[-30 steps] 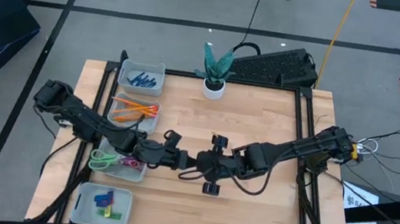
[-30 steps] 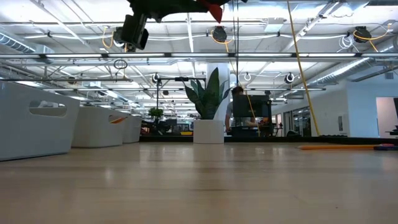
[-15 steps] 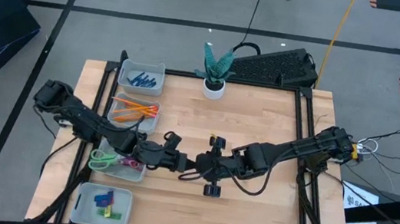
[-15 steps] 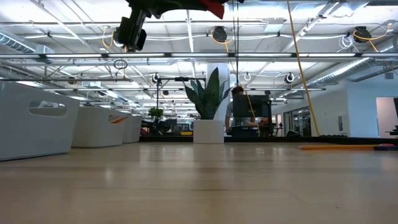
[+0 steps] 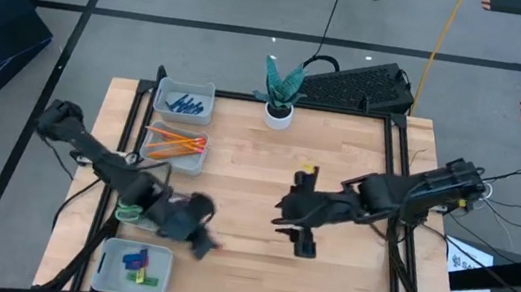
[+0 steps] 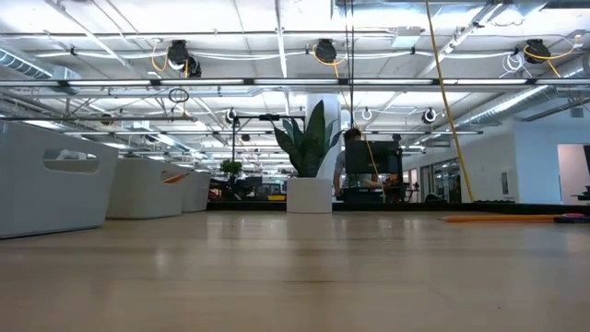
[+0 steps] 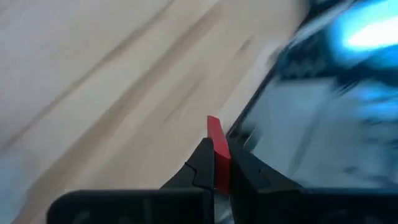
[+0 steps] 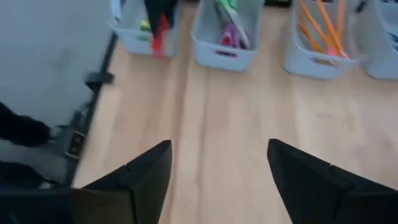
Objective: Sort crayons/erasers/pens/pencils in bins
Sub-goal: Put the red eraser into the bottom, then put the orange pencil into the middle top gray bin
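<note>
From up top I've got four grey-blue bins [image 5: 105, 260] lined up down the left edge of the table [image 5: 323, 285]. The far one holds the pens [image 5: 185, 107], a little heap of dark blue sticks. Next one down has the pencils [image 5: 175, 143], long orange ones lying crosswise. Third bin has scissors [image 5: 136, 211] with green and pink handles, partly under my left arm. The nearest bin has the erasers [image 5: 136, 262], blue, green and yellow blocks all piled together.

My left gripper [image 5: 202, 244] sits just right of that nearest bin, above the table, and it's clamped tight on a red eraser [image 7: 216, 149]. In the left wrist view it's a thin flat red slab standing on edge between the fingers, sticking out past the tips.

Over toward the middle-right, my right gripper [image 5: 299, 212] hangs over bare wood with its jaws spread wide apart, nothing in them. Its wrist cam looks across at the bins.

At the back edge there's a plant [image 5: 281, 86] in a white pot, with a black case behind it.
</note>
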`<control>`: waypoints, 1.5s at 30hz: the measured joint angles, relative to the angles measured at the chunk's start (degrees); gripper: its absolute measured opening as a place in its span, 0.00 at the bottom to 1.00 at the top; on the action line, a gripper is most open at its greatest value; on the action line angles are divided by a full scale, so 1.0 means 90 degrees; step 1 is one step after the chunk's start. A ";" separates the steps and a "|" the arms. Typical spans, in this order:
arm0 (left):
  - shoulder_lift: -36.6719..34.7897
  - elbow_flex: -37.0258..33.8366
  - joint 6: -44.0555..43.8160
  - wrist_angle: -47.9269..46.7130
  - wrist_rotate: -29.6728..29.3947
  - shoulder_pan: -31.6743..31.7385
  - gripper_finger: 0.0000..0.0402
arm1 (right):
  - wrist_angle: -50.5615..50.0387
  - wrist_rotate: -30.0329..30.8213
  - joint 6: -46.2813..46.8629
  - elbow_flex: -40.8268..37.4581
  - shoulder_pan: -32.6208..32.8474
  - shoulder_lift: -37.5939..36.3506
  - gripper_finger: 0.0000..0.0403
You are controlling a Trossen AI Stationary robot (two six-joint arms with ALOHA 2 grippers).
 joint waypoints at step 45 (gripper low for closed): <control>-0.0368 -0.1205 -0.2706 -0.0376 0.2372 -0.3263 0.55 | 0.0205 -0.0372 -0.1866 -0.6029 -0.3146 -0.0208 0.36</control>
